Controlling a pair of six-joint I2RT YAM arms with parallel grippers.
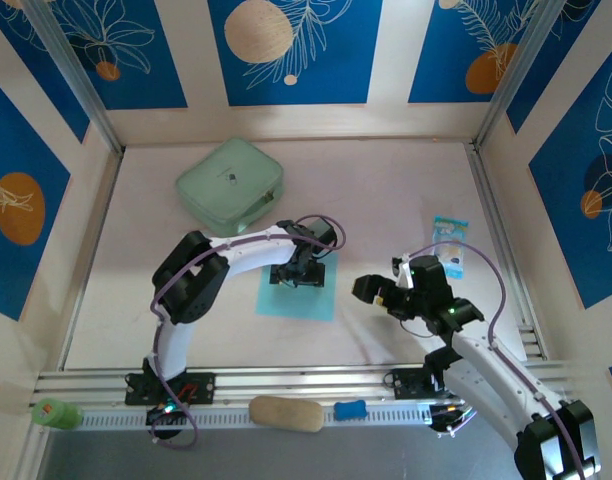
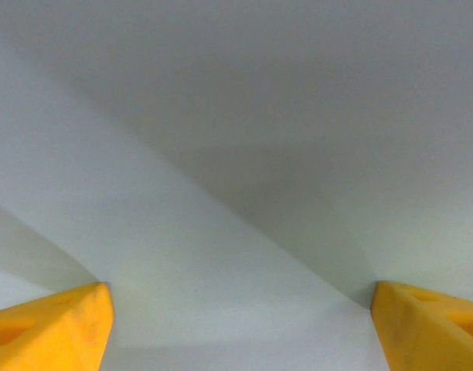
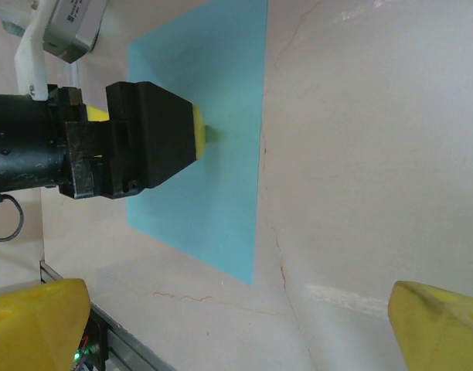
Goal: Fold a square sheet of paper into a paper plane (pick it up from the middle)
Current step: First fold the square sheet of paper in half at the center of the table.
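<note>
Directly beneath the left gripper (image 1: 299, 272), its fingers spread wide, the square sheet of paper (image 1: 298, 303) lay flat on the table (image 1: 406, 180); the right gripper (image 1: 370, 289), also wide open, hung near its right edge.

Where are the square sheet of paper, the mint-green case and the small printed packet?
square sheet of paper (image 1: 291, 303), top external view, bare lower half.
mint-green case (image 1: 231, 185), top external view, middle of lid.
small printed packet (image 1: 449, 232), top external view, upper half.
</note>
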